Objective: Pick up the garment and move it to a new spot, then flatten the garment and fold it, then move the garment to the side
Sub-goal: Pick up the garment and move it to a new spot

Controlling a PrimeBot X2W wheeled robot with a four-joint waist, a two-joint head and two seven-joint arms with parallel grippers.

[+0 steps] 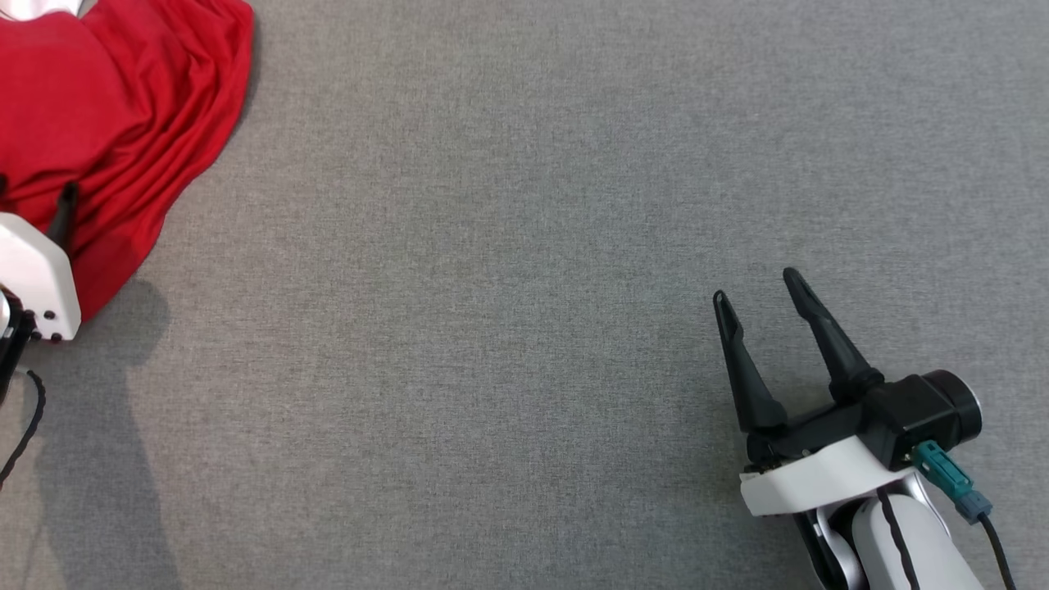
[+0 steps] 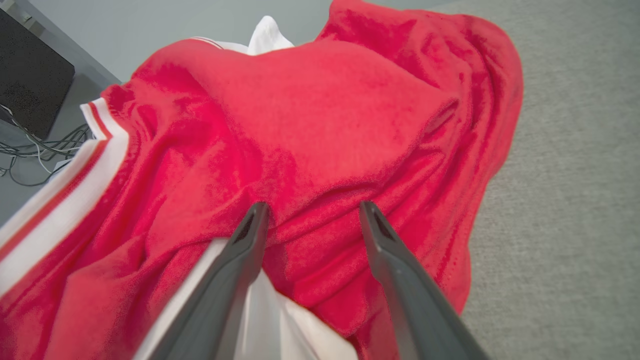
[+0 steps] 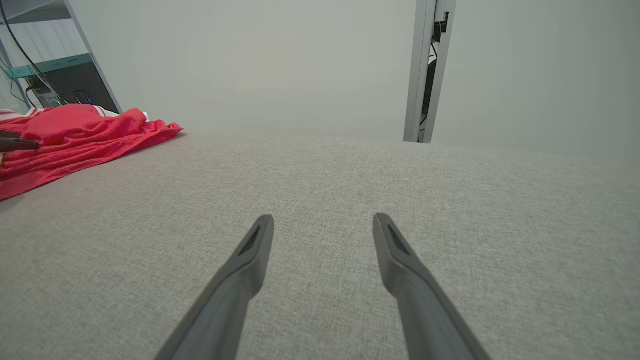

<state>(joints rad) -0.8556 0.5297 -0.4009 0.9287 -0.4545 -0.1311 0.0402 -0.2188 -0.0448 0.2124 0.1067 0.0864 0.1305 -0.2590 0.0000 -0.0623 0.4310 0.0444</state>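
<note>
The garment (image 1: 123, 106) is red with white striped trim and lies crumpled at the table's far left corner. My left gripper (image 1: 33, 197) is at the garment's near edge, and one dark finger (image 1: 64, 209) shows against the cloth. In the left wrist view this gripper (image 2: 312, 207) is open, its tips resting on a raised fold of the garment (image 2: 320, 115) with cloth between them. White trim (image 2: 65, 200) runs along the left. My right gripper (image 1: 757, 287) is open above bare table at the lower right, far from the garment (image 3: 75, 135). Nothing is between its tips (image 3: 324, 219).
The grey fabric table (image 1: 492, 328) stretches wide between the two arms. Past its far left edge are a black box (image 2: 30, 75) and loose cables (image 2: 35, 150). A shelf unit (image 3: 60, 75) and a pale upright post (image 3: 425, 70) stand beyond the far edge.
</note>
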